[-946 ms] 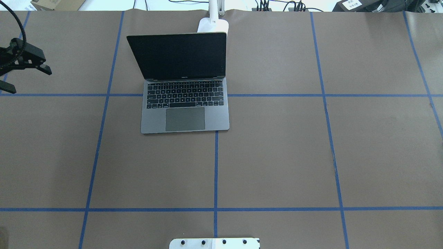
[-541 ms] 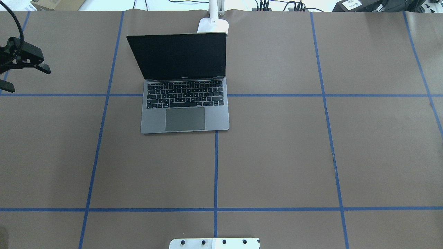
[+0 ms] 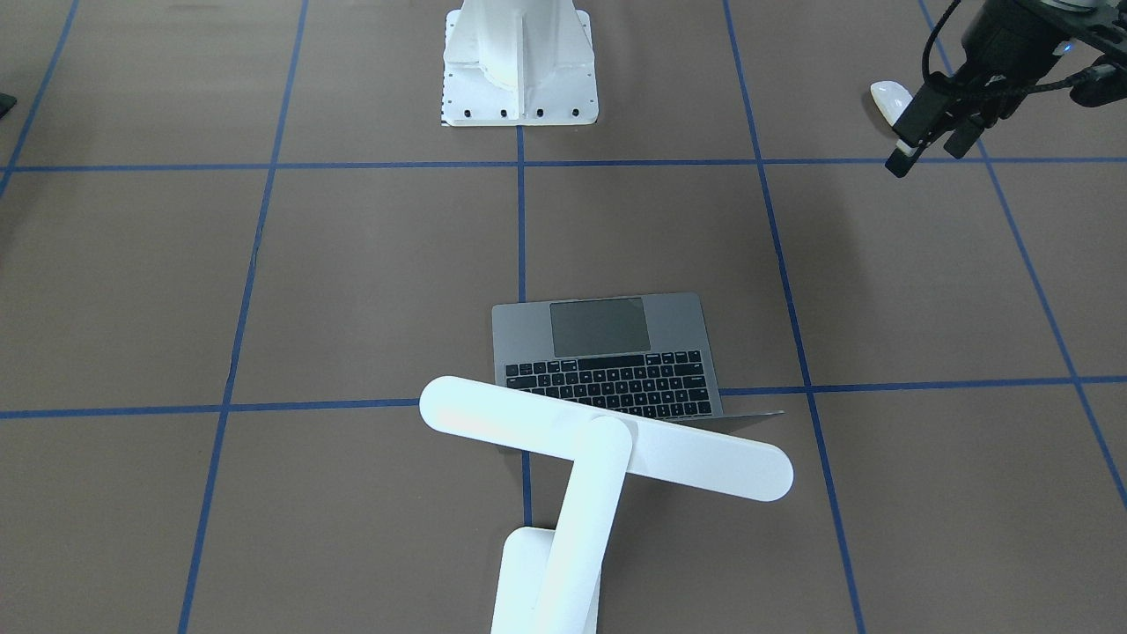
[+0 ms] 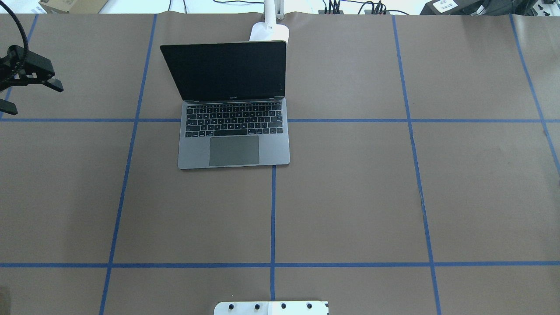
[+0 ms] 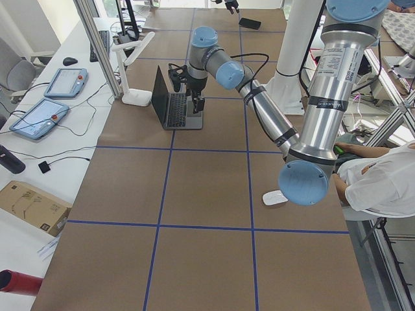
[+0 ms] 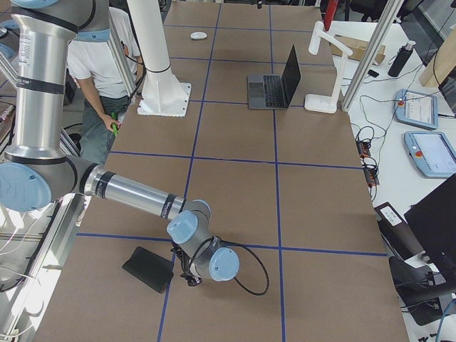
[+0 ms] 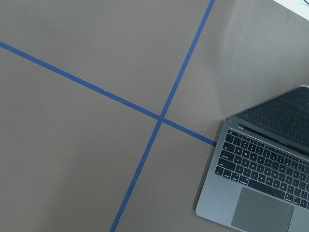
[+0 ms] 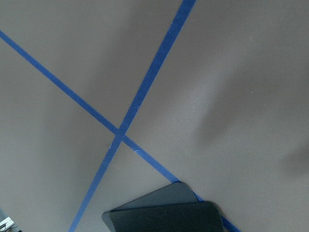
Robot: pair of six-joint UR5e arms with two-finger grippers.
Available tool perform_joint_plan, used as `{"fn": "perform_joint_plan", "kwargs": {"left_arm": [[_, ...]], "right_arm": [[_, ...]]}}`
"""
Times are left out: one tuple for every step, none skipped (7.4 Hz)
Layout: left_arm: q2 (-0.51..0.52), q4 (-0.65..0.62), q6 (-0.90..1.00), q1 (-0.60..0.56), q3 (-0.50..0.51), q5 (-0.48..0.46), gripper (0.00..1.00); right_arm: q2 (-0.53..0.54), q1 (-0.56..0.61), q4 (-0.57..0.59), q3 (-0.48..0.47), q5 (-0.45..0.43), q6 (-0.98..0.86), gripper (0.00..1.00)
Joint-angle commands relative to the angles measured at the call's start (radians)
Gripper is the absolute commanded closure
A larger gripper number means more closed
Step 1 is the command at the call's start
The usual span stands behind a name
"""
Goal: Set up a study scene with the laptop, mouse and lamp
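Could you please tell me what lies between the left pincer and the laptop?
In the overhead view, only bare brown table cover lies between the open left pincer and the laptop, and one blue tape line crosses it.

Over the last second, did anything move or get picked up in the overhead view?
The left gripper, open, drifted slightly toward the table's far edge and a little further to the robot's left. Nothing was grasped or released. The laptop and the lamp stayed where they were.
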State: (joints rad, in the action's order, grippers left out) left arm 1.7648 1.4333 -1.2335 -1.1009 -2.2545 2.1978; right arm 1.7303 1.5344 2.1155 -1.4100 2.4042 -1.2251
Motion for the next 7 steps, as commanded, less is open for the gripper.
{"fn": "perform_joint_plan", "kwargs": {"left_arm": [[0.005,0.006,0.0,0.004,-0.005,0.0,0.0],[0.01,0.006,0.0,0.004,-0.005,0.0,0.0],[0.013,0.006,0.0,0.006,-0.007,0.0,0.0],[0.019,0.006,0.0,0.006,-0.007,0.0,0.0],[0.021,0.006,0.0,0.006,-0.007,-0.001,0.0],[0.022,0.006,0.0,0.006,-0.007,-0.001,0.0],[0.024,0.006,0.0,0.007,-0.007,-0.001,0.0]], "right_arm": [[-0.002,-0.011,0.008,0.04,-0.005,-0.014,0.06],[-0.006,-0.011,0.006,0.071,-0.007,-0.02,0.07],[-0.014,-0.004,0.008,0.101,-0.004,-0.021,0.07],[-0.07,0.015,0.008,0.199,0.001,-0.021,0.07],[-0.099,0.019,0.009,0.254,0.001,-0.022,0.07],[-0.098,0.023,0.008,0.25,-0.003,-0.031,0.08],[-0.088,0.007,0.006,0.241,0.001,-0.045,0.08]]}}
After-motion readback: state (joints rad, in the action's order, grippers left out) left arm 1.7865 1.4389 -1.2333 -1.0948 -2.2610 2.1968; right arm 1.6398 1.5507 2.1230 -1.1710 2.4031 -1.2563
